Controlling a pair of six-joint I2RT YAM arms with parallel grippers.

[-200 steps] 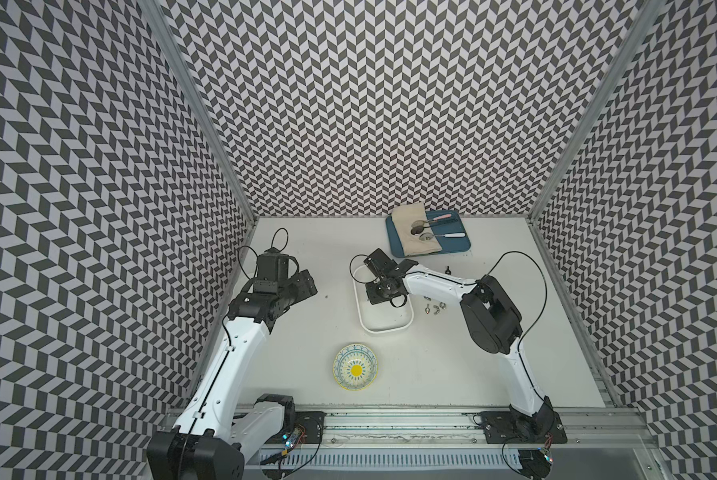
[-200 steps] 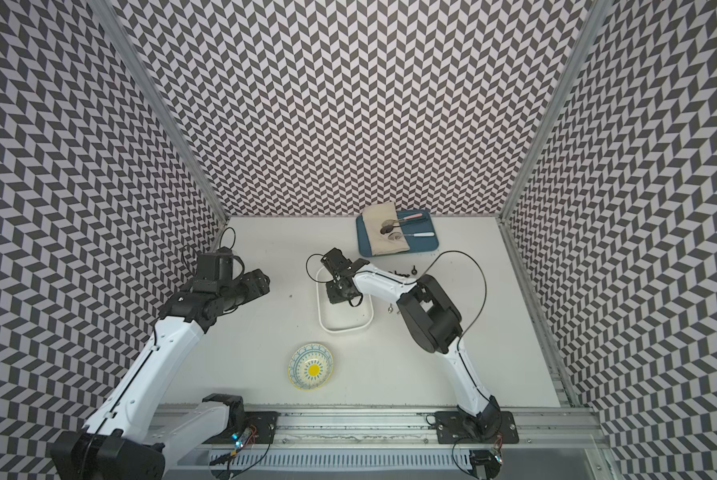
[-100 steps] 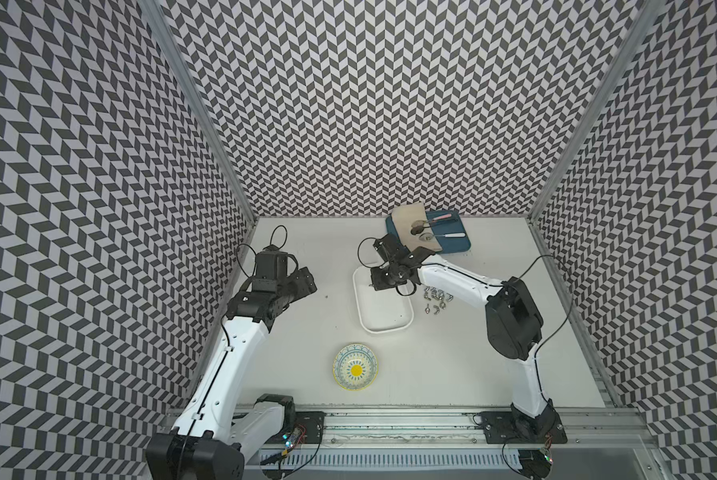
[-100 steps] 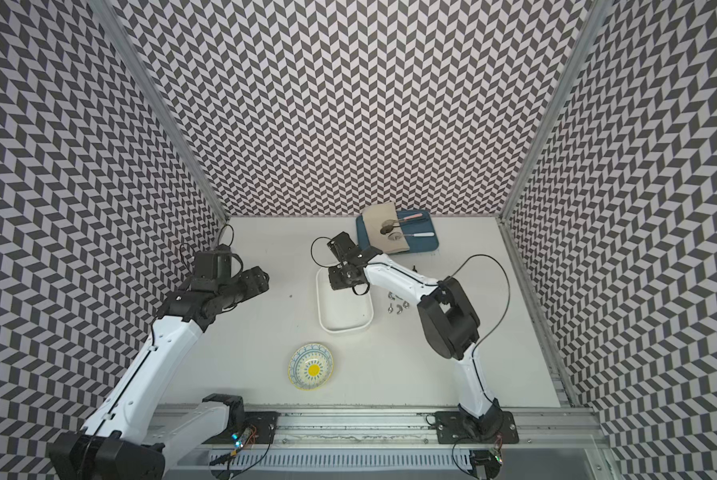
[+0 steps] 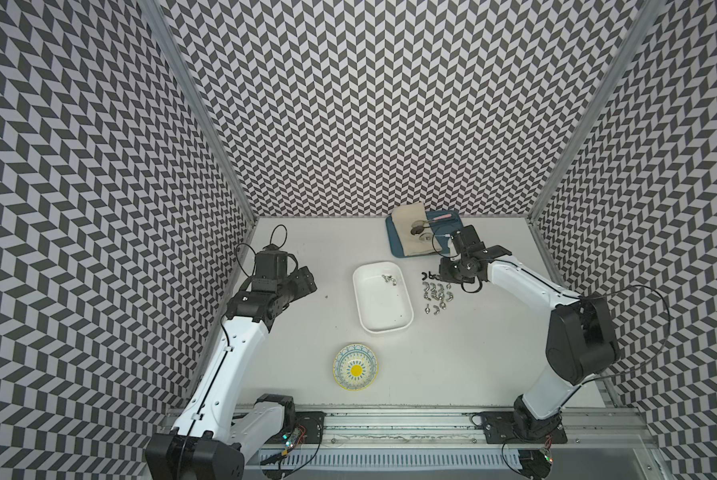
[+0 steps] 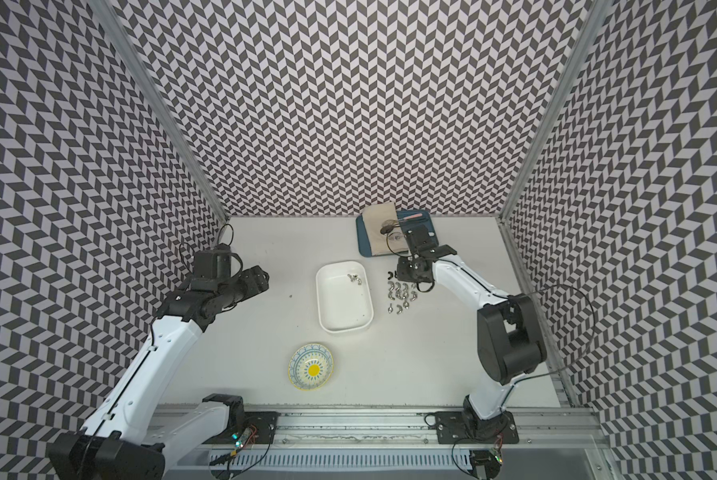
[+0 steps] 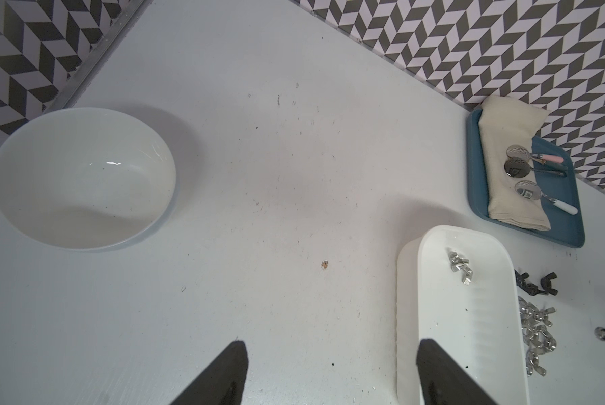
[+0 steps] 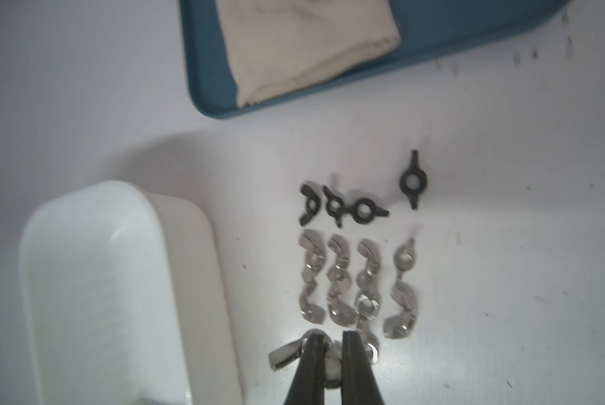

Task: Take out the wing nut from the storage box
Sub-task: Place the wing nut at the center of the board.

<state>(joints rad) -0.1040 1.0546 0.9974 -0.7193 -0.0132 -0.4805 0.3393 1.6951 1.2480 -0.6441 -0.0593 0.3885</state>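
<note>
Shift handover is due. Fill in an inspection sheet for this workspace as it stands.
Surface: white table, scuffed, dark specks, one tan crumb.
Job's things: storage box with a few wing nuts inside; silver rows and black wing nuts on the table beside it.
Clutter: patterned bowl; white bowl; blue tray with cloth and three spoons.
Grippers: left gripper open, empty; right gripper shut on a silver wing nut by the rows.
Cables: black loops at both arms, none over the box.
Surroundings: chevron walls on three sides; rail in front.

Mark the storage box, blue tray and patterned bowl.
storage box (image 5: 383, 305): in a top view, bare floor.
blue tray (image 5: 390, 237): in a top view, bare rim.
patterned bowl (image 5: 355, 370): in a top view, yellow centre.
</note>
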